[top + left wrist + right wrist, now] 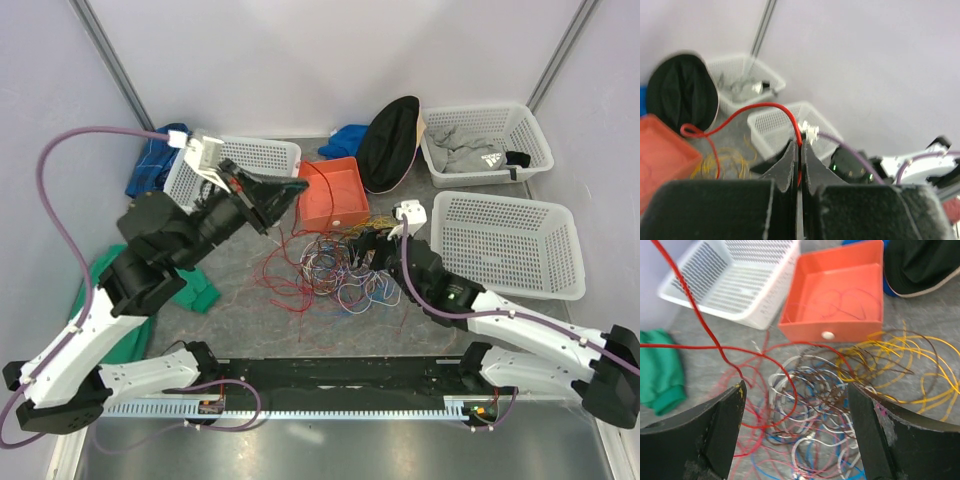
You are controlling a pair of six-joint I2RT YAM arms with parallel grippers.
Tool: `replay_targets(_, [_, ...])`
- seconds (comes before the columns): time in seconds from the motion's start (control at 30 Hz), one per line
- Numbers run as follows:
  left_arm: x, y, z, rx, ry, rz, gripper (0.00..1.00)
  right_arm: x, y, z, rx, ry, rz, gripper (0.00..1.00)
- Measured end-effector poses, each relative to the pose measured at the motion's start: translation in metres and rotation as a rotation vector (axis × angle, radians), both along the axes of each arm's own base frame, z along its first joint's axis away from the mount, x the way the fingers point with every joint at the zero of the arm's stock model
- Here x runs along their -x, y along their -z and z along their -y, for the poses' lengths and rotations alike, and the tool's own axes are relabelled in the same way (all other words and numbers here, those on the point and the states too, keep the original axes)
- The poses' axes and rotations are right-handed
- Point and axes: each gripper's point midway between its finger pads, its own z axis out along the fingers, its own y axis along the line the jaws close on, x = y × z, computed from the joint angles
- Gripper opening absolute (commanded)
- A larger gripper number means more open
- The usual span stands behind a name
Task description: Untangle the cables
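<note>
Evidently the left gripper [799,146] is clenched on one red wire [755,106], holding it high to draw it from the cable tangle [330,270] beside the orange box [335,192]; the right gripper [796,390] hangs over that tangle, jaws spread wide.

Found on the grey cloth [462,148] in the far white basket [536,135]: a white printed logo [487,159], a striped emblem over a short line of lettering (too small to make out letter by letter).
</note>
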Motion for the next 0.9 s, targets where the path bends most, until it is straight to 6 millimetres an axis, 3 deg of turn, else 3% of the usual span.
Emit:
replay_targets(0.13, [0.002,-0.067,-0.011,0.081,-0.032,0.116,0.02,0.008,-0.031,0.002,-0.091,-0.025,0.051,0.94])
replay_targets(0.27, [0.001,-0.117,-0.02,0.14,-0.07,0.218,0.02,0.018,-0.058,0.008,-0.162,-0.053,0.095,0.95])
replay_targets(0.47, [0.001,-0.186,-0.023,0.22,-0.094,0.345,0.02,0.023,-0.058,0.003,-0.153,-0.1,0.095,0.96])
replay_targets(0.57, [-0.002,-0.198,-0.016,0.231,-0.089,0.363,0.02,0.022,-0.051,-0.005,-0.134,-0.128,0.086,0.96])
replay_targets(0.73, [-0.006,-0.201,-0.006,0.226,-0.072,0.37,0.02,0.015,-0.029,-0.029,-0.095,-0.181,0.059,0.97])
replay_targets(0.9, [-0.006,-0.203,-0.003,0.224,-0.064,0.372,0.02,0.001,0.013,-0.05,-0.004,-0.195,-0.002,0.93])
